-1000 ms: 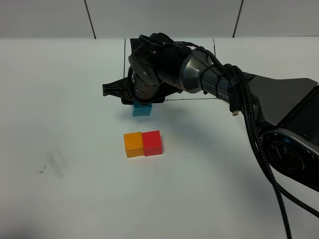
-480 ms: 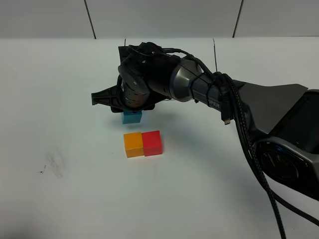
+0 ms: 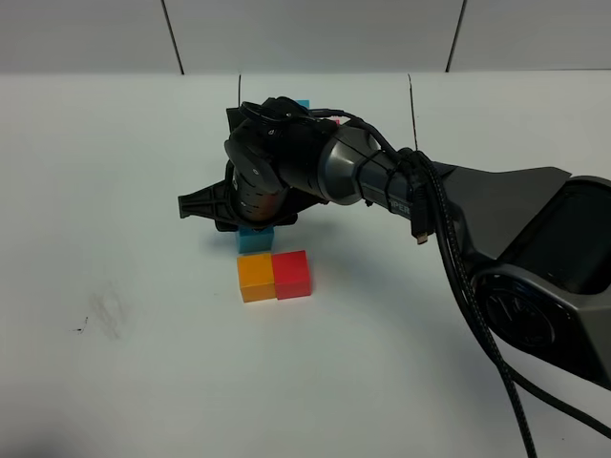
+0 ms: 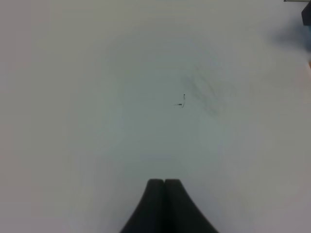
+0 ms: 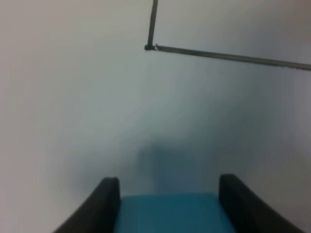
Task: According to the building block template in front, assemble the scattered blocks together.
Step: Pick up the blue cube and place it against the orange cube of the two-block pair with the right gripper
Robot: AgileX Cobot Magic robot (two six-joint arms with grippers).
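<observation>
The orange cube (image 3: 255, 278) and the red cube (image 3: 292, 274) lie side by side, touching, on the white table. My right gripper (image 3: 254, 227) reaches across the middle and is shut on the light blue cube (image 3: 254, 240), held right behind the orange cube and apparently touching it. In the right wrist view the blue cube (image 5: 170, 213) sits between the two black fingers (image 5: 107, 201). The template is mostly hidden behind the arm; only a blue bit (image 3: 302, 103) and a small red bit show inside the drawn black frame (image 3: 410, 95). My left gripper (image 4: 164, 183) is shut and empty over bare table.
The right arm's dark body and cables (image 3: 458, 248) stretch across the right half of the table. A faint grey smudge (image 3: 103, 313) marks the table at the front left; it also shows in the left wrist view (image 4: 201, 90). A corner of the frame (image 5: 148, 47) shows in the right wrist view.
My right gripper has carried the blue cube left and then toward the front, from beside the frame's front edge to right behind the orange cube. The orange and red cubes have not moved.
</observation>
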